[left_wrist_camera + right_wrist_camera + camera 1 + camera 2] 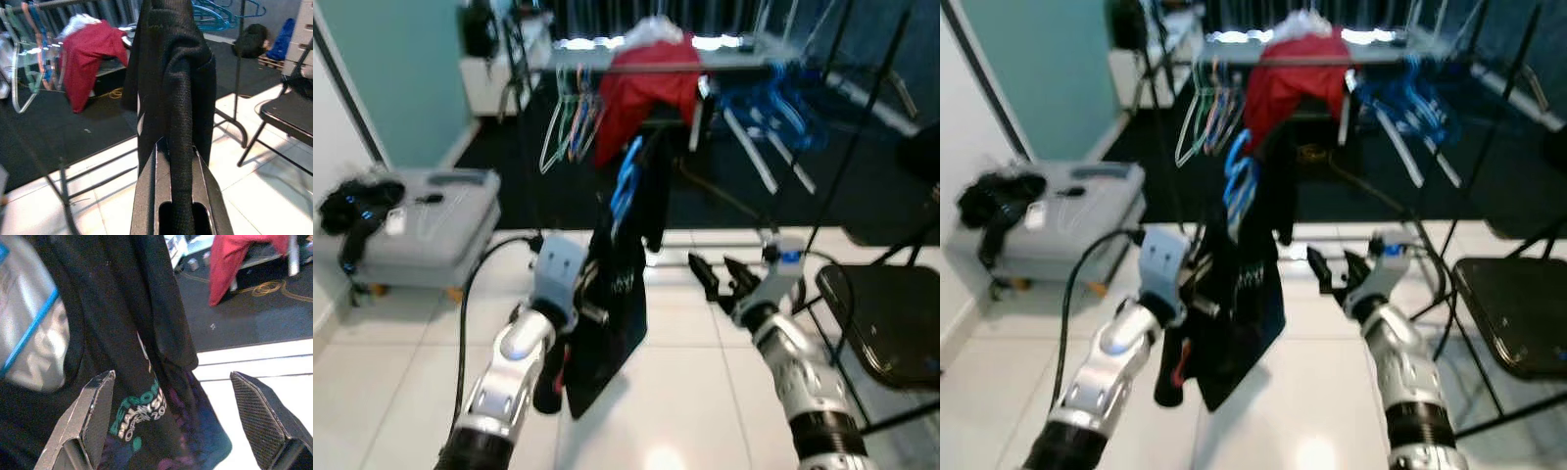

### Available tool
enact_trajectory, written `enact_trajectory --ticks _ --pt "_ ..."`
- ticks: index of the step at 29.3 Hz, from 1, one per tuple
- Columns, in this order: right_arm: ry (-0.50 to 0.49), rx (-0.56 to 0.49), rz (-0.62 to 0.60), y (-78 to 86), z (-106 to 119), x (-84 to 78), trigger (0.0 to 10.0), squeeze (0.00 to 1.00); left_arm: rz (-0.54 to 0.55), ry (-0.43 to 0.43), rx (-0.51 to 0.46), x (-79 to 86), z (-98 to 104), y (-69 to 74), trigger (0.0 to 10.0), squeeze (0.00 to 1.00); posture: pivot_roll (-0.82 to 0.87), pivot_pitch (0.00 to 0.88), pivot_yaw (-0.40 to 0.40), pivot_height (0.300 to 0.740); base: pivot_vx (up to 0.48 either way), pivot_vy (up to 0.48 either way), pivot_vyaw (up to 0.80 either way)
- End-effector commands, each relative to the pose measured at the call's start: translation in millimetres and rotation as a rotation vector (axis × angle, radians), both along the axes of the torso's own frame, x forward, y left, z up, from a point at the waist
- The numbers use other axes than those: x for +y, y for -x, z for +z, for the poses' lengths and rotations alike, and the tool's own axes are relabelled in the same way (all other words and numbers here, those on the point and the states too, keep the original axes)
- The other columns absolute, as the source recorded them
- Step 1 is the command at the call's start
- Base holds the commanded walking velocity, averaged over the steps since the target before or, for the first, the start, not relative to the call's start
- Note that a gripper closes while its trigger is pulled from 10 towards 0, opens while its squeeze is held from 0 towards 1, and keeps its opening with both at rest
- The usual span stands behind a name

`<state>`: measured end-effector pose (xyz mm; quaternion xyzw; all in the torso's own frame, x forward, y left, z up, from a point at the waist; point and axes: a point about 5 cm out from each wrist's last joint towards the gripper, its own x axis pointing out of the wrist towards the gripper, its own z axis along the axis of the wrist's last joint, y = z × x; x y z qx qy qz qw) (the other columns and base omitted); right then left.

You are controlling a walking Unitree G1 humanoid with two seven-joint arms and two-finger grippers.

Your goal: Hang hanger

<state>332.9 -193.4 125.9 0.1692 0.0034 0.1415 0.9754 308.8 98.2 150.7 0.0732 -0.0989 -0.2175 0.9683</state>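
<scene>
A white tiled floor (695,392) runs up to a dark carpet, where a clothes rack (724,61) stands across the back of the room. A red garment (646,93) is draped over something behind the rack, with a bunch of pale empty hangers (570,122) hanging to its left and a cluster of blue hangers (773,108) to its right. At the left, a grey suitcase (431,220) lies flat with a black item resting on its left end. At the right stands a black folding chair (881,313).

The left gripper (177,161) is raised in front of the robot, its jaws pinching a fold of a black T-shirt (617,294) that carries coloured print. The shirt hangs down from a blue hanger (626,181), which sits at the shirt's top, in the air in front of the rack and below its rail, not hooked on it.

The right gripper (724,279) is held just to the right of the shirt, its jaws spread wide and empty, pointing towards the cloth without touching it.
</scene>
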Motion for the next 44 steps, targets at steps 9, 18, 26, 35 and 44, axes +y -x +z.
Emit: enact_trajectory --ticks 9,18,26,35,44 --pt "-0.017 0.012 0.013 2.8 -6 3.1 10.0 0.0 -0.024 -0.03 0.014 -8.3 -2 3.0 10.0 0.0 -0.04 0.007 -0.018 0.74 0.48 0.0 0.0" --pt "-0.019 0.013 0.022 2.6 -7 3.4 10.0 0.0 -0.038 -0.063 0.081 -19.4 -10 3.7 10.0 0.0 -0.04 0.0 -0.018 0.74 0.48 0.0 0.0" --pt "-0.026 0.008 0.027 3.9 -6 2.6 10.0 0.0 -0.082 -0.079 0.145 -35.3 -19 9.4 10.0 0.0 -0.05 0.001 -0.019 0.74 0.48 0.0 0.0" --pt "-0.025 0.012 0.025 5.1 -6 0.4 10.0 0.0 -0.055 -0.053 0.193 -40.1 -21 12.0 10.0 0.0 -0.06 0.005 -0.02 0.74 0.48 0.0 0.0" --pt "-0.027 0.017 0.027 5.5 -7 -0.5 10.0 0.0 -0.016 -0.029 0.224 -38.2 -21 13.5 10.0 0.0 -0.06 0.008 -0.024 0.74 0.447 -0.038 0.0"
